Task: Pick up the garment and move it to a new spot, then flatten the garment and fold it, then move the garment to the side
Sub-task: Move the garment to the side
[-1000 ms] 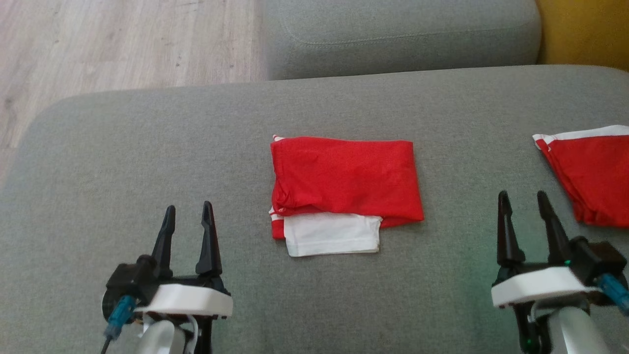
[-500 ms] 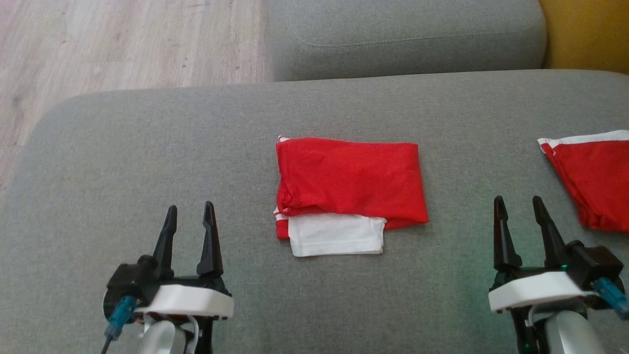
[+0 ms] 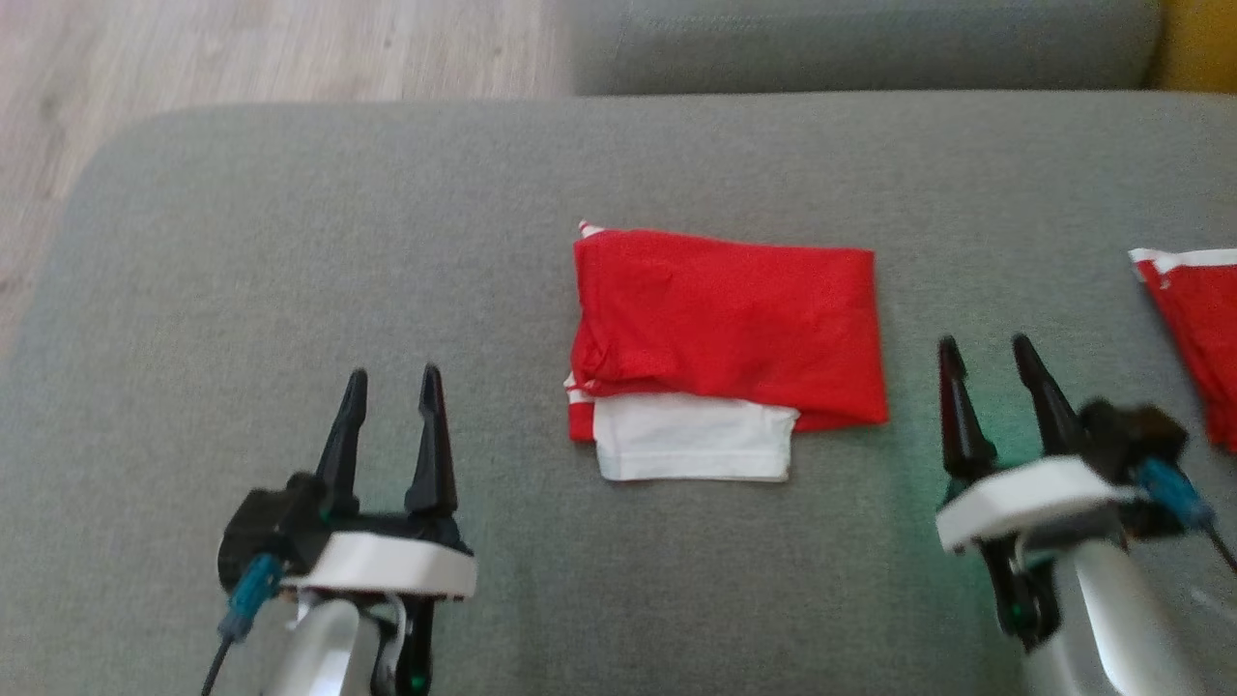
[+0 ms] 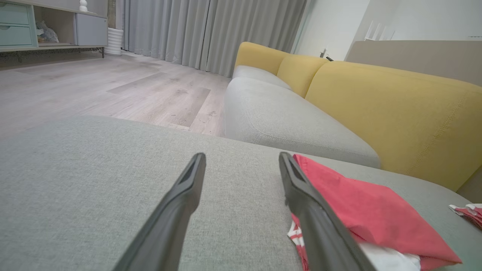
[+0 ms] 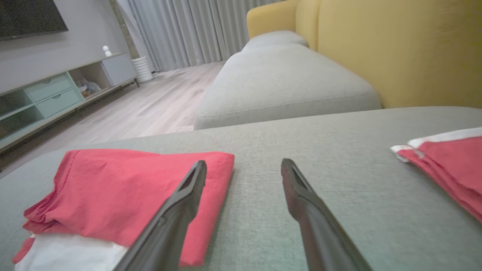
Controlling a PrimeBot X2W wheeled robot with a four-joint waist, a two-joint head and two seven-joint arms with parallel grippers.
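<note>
A: What is the garment (image 3: 725,319) made of, and where is it?
B: Thin red cloth, soft and lightly creased, folded into a neat rectangle. A white panel sticks out from under its near edge, with red-and-white trim at the left corner. It lies flat in the middle of the grey cushion (image 3: 290,242), between the two claws and touching neither.
A: And the cushion?
B: Coarse woven fabric with rounded corners. A second cushion (image 3: 850,48) of the same weave lies beyond it, against a smooth yellow backrest (image 4: 395,105).
A: How many garments?
B: Two. The second garment (image 3: 1198,329), red with a white band, lies at the right edge, well apart from the first.
A: The claws?
B: Two, each with two long, tapered dark fingers on a white housing. The left gripper (image 3: 394,372) has its jaws spread with nothing between them, left of the garment. The right gripper (image 3: 984,340) is likewise spread and empty, just right of it.
A: The floor (image 3: 242,48)?
B: Pale wood planks.
</note>
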